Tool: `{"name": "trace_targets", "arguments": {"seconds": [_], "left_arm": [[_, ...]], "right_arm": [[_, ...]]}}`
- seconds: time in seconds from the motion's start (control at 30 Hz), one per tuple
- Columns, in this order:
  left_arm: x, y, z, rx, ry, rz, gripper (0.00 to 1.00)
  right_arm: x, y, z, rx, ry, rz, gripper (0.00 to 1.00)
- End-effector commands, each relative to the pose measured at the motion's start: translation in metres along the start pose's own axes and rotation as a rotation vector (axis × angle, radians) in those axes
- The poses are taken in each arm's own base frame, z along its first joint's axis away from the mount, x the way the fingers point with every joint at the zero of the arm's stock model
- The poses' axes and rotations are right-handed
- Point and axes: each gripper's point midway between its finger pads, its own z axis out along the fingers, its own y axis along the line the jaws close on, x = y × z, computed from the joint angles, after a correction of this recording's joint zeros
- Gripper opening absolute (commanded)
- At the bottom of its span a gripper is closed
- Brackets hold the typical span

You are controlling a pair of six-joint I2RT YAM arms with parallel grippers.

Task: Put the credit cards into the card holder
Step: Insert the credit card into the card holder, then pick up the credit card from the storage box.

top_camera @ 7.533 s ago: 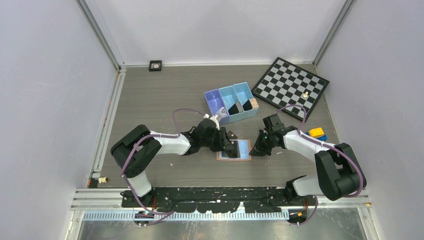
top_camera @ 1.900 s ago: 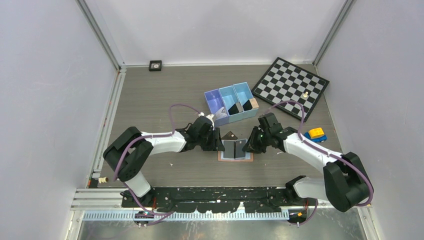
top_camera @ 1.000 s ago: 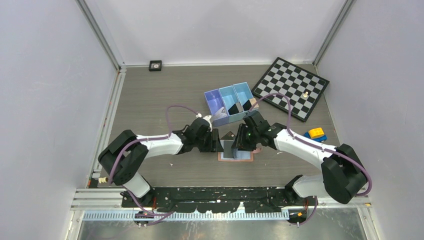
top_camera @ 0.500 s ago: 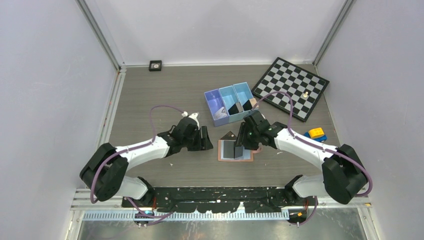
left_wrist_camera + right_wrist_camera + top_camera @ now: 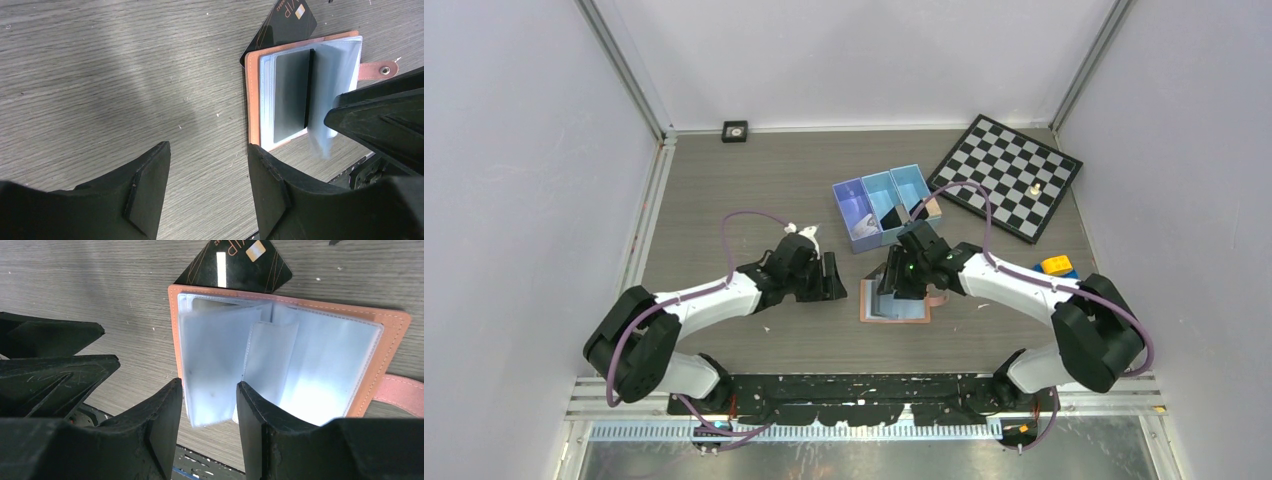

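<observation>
1. the left gripper [image 5: 207, 185] has its fingers [image 5: 147, 192] spread wide, holding nothing, with only bare table [image 5: 100, 75] in the gap.
2. the card holder [image 5: 253, 100] lies open and flat, beyond and to the right of the left fingertips, not touching them.
3. the right gripper [image 5: 210, 425] hangs over the holder's left half, fingers [image 5: 160, 430] apart. a clear sleeve leaf [image 5: 210, 360] stands up in the gap. i cannot tell if it touches either finger.
4. a black credit card [image 5: 235, 265] lies beyond the right fingertips, one corner tucked under the holder's far edge.
5. a dark rectangle [image 5: 292, 90] shows through one sleeve; i cannot tell if it is a card.
6. the snap tab [image 5: 400, 390] sticks out right of the right fingers.
7. a blue three-compartment bin [image 5: 910, 185] sits beyond both grippers, with a chessboard [image 5: 999, 170] further right.
</observation>
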Motion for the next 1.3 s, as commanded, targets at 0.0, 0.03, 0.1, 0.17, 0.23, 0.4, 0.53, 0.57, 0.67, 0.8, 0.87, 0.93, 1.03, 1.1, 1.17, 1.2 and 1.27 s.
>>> {"name": "trace_targets", "arguments": {"seconds": [0.0, 0.03, 0.1, 0.17, 0.23, 0.4, 0.53, 0.57, 0.67, 0.8, 0.87, 0.93, 1.03, 1.1, 1.17, 1.2, 1.27], "left_arm": [[-0.007, -0.006, -0.005, 0.030, -0.023, 0.008, 0.61], [-0.007, -0.006, -0.006, 0.031, -0.025, 0.007, 0.61], [-0.008, -0.007, -0.006, 0.037, -0.025, 0.007, 0.61], [-0.008, -0.008, -0.006, 0.041, -0.024, 0.009, 0.61], [-0.010, -0.010, -0.007, 0.048, -0.024, 0.011, 0.61], [-0.015, -0.020, -0.022, 0.080, 0.008, 0.036, 0.61], [-0.029, -0.029, -0.053, 0.100, 0.024, 0.086, 0.67], [-0.034, -0.029, -0.062, 0.103, 0.024, 0.103, 0.69], [-0.051, -0.028, -0.089, 0.093, 0.020, 0.160, 0.77], [-0.079, -0.019, -0.120, 0.068, 0.002, 0.197, 0.88], [-0.092, -0.015, -0.131, 0.055, -0.013, 0.199, 0.90], [-0.098, -0.014, -0.136, 0.032, -0.030, 0.206, 0.91], [-0.101, -0.006, -0.135, 0.000, -0.074, 0.233, 0.92], [-0.101, 0.012, -0.133, -0.073, -0.104, 0.255, 0.92], [-0.100, 0.022, -0.134, -0.116, -0.117, 0.272, 0.92], [-0.098, 0.024, -0.135, -0.125, -0.116, 0.276, 0.92], [-0.097, 0.024, -0.137, -0.123, -0.124, 0.279, 0.92]], "right_arm": [[-0.019, 0.011, -0.001, 0.001, -0.065, 0.007, 0.49], [-0.019, 0.008, -0.001, 0.016, -0.070, 0.007, 0.49], [-0.019, 0.003, -0.002, 0.041, -0.079, 0.010, 0.49], [-0.021, -0.006, -0.003, 0.080, -0.100, 0.014, 0.49], [-0.024, -0.013, -0.006, 0.117, -0.118, 0.017, 0.49], [-0.036, -0.040, -0.027, 0.252, -0.204, -0.004, 0.50], [-0.044, -0.058, -0.044, 0.285, -0.221, 0.005, 0.54], [-0.047, -0.062, -0.048, 0.285, -0.226, 0.009, 0.55], [-0.058, -0.066, -0.059, 0.261, -0.227, -0.002, 0.58], [-0.085, -0.054, -0.075, 0.207, -0.225, -0.075, 0.62], [-0.098, -0.045, -0.081, 0.203, -0.229, -0.121, 0.65], [-0.115, -0.036, -0.084, 0.207, -0.238, -0.155, 0.65], [-0.140, -0.027, -0.084, 0.209, -0.251, -0.190, 0.67], [-0.157, -0.030, -0.078, 0.233, -0.242, -0.190, 0.68], [-0.174, -0.032, -0.075, 0.257, -0.245, -0.195, 0.68], [-0.184, -0.035, -0.074, 0.277, -0.251, -0.198, 0.68], [-0.204, -0.042, -0.074, 0.330, -0.266, -0.208, 0.68]]}}
